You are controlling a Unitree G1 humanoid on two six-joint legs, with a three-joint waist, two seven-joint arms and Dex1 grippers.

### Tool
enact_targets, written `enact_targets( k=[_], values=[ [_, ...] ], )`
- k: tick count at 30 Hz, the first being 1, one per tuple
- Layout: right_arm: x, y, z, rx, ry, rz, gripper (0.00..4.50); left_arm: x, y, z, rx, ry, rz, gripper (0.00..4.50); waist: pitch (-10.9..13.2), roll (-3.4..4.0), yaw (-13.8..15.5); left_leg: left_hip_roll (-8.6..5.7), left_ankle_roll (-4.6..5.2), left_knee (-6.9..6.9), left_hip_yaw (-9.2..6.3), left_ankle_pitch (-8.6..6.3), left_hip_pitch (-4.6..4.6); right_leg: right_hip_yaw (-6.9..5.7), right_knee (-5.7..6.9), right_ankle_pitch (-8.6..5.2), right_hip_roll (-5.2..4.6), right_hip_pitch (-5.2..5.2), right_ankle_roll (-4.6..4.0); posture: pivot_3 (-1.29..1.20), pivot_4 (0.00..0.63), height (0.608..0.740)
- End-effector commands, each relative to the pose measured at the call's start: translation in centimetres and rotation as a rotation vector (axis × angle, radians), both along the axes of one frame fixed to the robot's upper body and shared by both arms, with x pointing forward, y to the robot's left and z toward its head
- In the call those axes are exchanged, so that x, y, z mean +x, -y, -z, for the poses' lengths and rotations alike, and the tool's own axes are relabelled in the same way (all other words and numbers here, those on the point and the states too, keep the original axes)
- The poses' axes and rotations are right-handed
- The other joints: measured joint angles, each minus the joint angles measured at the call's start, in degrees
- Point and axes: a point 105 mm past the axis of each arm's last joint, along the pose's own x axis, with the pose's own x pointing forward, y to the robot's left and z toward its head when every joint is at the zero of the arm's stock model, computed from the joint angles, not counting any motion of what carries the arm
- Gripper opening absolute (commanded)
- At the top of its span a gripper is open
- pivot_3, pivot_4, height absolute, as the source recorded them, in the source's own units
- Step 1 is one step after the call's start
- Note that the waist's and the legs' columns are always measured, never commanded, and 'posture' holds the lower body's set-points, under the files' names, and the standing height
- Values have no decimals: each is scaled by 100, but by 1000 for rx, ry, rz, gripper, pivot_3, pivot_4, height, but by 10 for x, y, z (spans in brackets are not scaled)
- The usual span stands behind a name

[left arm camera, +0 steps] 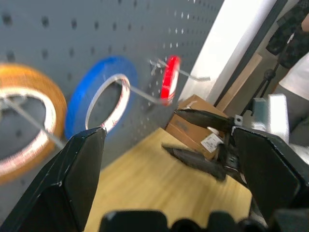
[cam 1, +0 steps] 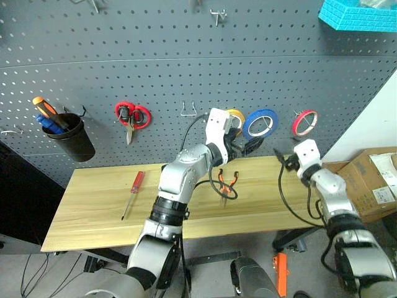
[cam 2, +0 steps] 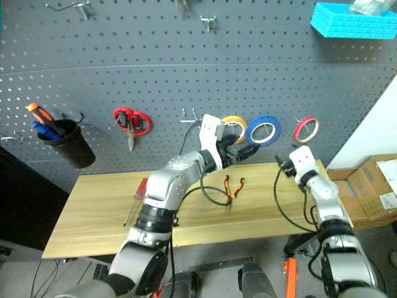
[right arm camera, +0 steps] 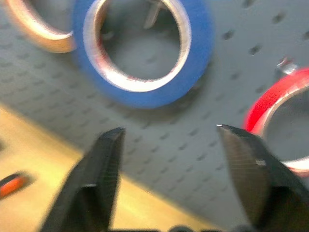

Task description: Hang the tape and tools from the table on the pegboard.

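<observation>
The thin red ring-shaped tape roll (cam 1: 304, 122) already hangs on a hook near the right edge of the large dark grey perforated pegboard (cam 1: 186, 62). Back straight off so it isn't snagged, then turn to the orange-and-black-handled pliers (cam 1: 226, 184) near the back edge of the light wooden table (cam 1: 93, 211). The right gripper (right arm camera: 169, 130) is level, spread and empty below the roll; the left gripper (left arm camera: 164, 145) is also spread.

Head stereo pair overlooks table (cam 1: 93, 205) – wrist cams close on pegboard (right arm camera: 270, 38).

Both arms reach forward, the left gripper (left arm camera: 164, 179) and right gripper (right arm camera: 169, 128) with fingers spread, empty.
</observation>
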Motion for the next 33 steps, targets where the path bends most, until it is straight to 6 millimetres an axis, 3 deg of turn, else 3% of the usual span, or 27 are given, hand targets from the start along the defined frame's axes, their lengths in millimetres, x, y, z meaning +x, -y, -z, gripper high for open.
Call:
enact_targets(
  k=[1,4,7,12,20,23,33],
  values=[
    [-28,-22,-12,41,-52,-1,4471,-16,-3,-7,-32,16,-17,4500,22,0,7,3,1,-1,2,-1,-1,3,1,-2,0,-3,-3,-6,207,740],
    [-52,-46,6,49,-240,17,4471,-25,-23,11,3,-31,-97,4500,84,7,-5,14,5,2,19,-6,3,18,12,-22,7,-13,-38,-8,240,740],
    [-56,-59,21,145,-424,126,4471,-36,-43,30,50,-87,-157,4500,189,-22,-38,31,5,7,32,-6,17,32,19,-23,17,-19,-42,11,259,740],
    [-36,-85,24,200,-581,209,4471,-58,-73,50,106,-161,-240,4500,411,-35,18,27,3,14,2,-7,-14,51,7,-24,18,-53,-44,74,305,740],
    [-11,-117,22,344,-793,349,4471,-68,-130,67,198,-213,-413,4500,495,-23,294,21,27,5,17,-16,-125,30,14,-15,20,-137,-21,133,324,740],
    [-5,-130,22,402,-873,398,4471,-71,-142,68,208,-217,-450,4500,506,-16,397,25,31,4,-3,-24,-194,7,21,-8,21,-204,-35,153,328,740],
    [6,-141,34,406,-964,492,4471,-75,-154,69,218,-221,-504,4500,571,-10,440,23,32,5,-7,-37,-196,-7,6,-29,15,-198,-9,177,321,740]
  ],
)
